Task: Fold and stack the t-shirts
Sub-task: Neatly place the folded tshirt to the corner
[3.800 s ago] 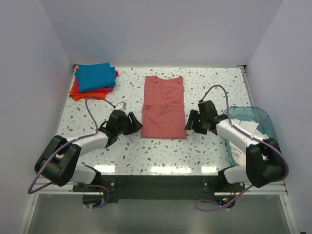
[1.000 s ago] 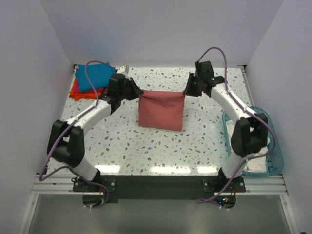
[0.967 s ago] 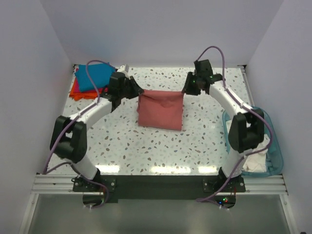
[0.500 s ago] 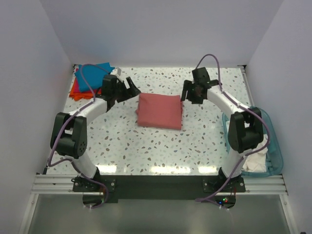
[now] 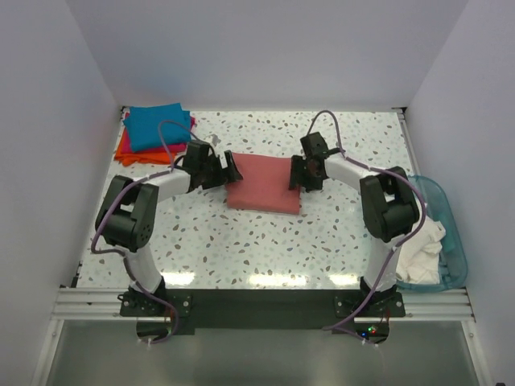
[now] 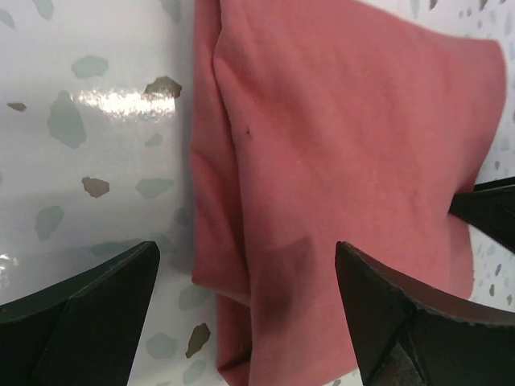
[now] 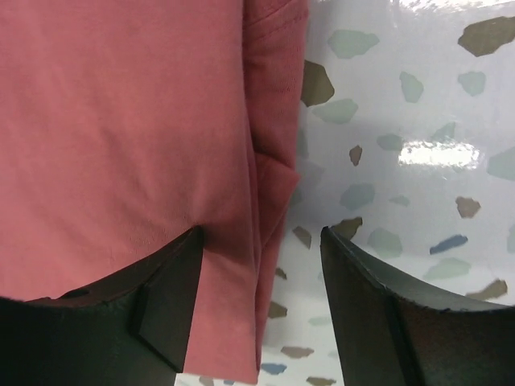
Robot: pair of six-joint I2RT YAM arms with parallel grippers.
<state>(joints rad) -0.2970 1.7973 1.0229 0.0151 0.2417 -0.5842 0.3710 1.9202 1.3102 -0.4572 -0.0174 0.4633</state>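
So, salmon-red t-shirt [image 5: 263, 182] folded flat on tabletop [image 5: 338, 233] | left hand [image 5: 228, 170], right hand [image 5: 297, 174] both spread open astride its side edges | to do: carry onto teal-topped stack [image 5: 157, 129], well apart at its far left

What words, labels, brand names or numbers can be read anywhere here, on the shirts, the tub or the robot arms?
None can be read in any view.
The salmon-red t-shirt is plain cloth, with no print or tag showing.
The stack of folded t-shirts shows no lettering.
The blue tub, the left arm and the right arm show no legible marking.
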